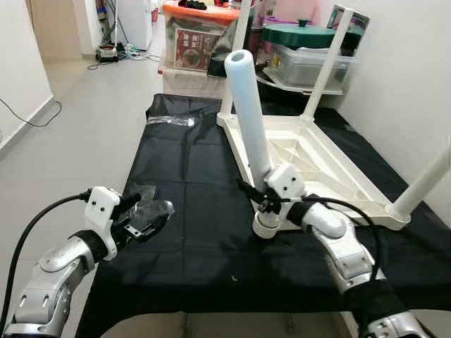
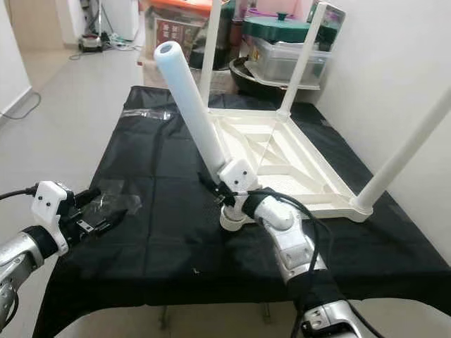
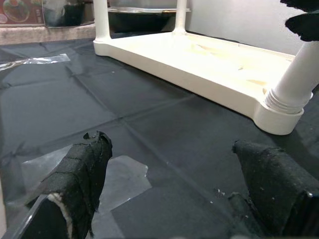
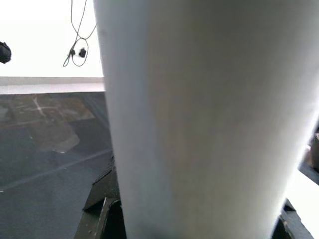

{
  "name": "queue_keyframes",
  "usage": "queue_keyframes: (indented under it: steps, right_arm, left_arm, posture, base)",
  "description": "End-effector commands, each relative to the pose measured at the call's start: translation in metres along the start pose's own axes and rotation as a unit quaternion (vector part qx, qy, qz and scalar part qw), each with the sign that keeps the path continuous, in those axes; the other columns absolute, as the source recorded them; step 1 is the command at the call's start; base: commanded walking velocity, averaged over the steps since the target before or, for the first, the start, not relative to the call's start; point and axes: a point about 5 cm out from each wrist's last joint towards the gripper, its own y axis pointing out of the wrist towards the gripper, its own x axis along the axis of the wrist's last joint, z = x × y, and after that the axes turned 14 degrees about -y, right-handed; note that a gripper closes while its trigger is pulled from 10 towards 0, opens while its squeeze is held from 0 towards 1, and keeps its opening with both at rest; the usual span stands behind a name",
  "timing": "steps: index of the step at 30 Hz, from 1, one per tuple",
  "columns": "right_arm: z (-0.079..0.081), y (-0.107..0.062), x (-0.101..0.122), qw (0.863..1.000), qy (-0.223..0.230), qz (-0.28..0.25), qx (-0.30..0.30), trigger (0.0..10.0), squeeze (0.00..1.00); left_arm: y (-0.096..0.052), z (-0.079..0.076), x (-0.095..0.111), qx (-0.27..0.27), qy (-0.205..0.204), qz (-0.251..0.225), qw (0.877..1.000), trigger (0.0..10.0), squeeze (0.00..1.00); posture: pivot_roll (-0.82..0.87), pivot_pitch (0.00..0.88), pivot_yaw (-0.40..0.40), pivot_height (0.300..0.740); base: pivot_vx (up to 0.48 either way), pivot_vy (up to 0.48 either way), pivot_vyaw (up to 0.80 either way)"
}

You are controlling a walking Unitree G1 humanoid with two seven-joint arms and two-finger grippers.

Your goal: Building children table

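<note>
So the tabletop (image 1: 310, 158) lies upside down on the black sheet (image 1: 176, 204), three legs already standing in their corners, and the fourth leg (image 1: 250, 113) is going into the near corner socket (image 1: 268, 225). The right gripper (image 1: 271, 201) is clamped on that leg low down, just above the socket, forearm reaching in from the near right. The leg tilts toward the near left instead of standing straight like the others, so I'd say it's not seated yet. Next move probably calls for bringing it upright and pressing or twisting it home; forcing it tilted could jam it.

The left gripper (image 1: 144, 222) hovers low over the sheet on the near left, jaws apart and empty, right above a scrap of clear plastic (image 3: 119, 177).
</note>
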Motion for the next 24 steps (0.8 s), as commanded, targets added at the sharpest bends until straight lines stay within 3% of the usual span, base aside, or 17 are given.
queue_keyframes:
  steps: [1,5,7,8,12,24]
  right_arm:
    - [0.007,0.000,-0.002,1.000,0.018,-0.006,0.009,0.0,0.00]
    - [0.015,0.000,-0.006,0.995,0.101,-0.005,0.003,0.0,0.00]
    - [0.016,0.000,-0.006,0.993,0.119,-0.006,-0.001,0.0,0.00]
    - [0.018,0.002,-0.005,0.986,0.167,-0.009,-0.009,0.0,0.00]
    - [0.023,0.004,-0.001,0.977,0.210,-0.016,-0.013,0.0,0.00]
    - [0.034,0.002,0.001,0.977,0.213,-0.020,0.012,0.0,0.00]
  left_arm:
    - [0.001,-0.003,0.001,-0.005,-0.004,-0.009,1.000,10.0,0.00]
    - [0.001,-0.003,0.001,-0.006,-0.008,-0.010,1.000,10.0,0.00]
    - [0.001,-0.003,0.001,-0.006,-0.008,-0.010,1.000,10.0,0.00]
    - [0.001,-0.002,0.001,-0.006,-0.011,-0.011,1.000,10.0,0.00]
    - [0.001,-0.003,0.001,-0.007,-0.013,-0.012,1.000,10.0,0.00]
    - [0.001,-0.002,0.002,-0.005,-0.014,-0.013,1.000,10.0,0.00]
  posture:
    - [0.12,0.000,-0.145,0.740]
    - [0.12,0.000,-0.145,0.740]
    - [0.12,0.000,-0.145,0.740]
    - [0.12,0.000,-0.145,0.740]
    - [0.12,0.000,-0.145,0.740]
    - [0.12,0.000,-0.148,0.740]
  base:
    - [0.000,0.000,0.00]
    - [0.000,0.000,0.00]
    - [0.000,0.000,0.00]
    - [0.000,0.000,0.00]
    - [0.000,0.000,0.00]
    - [0.000,0.000,0.00]
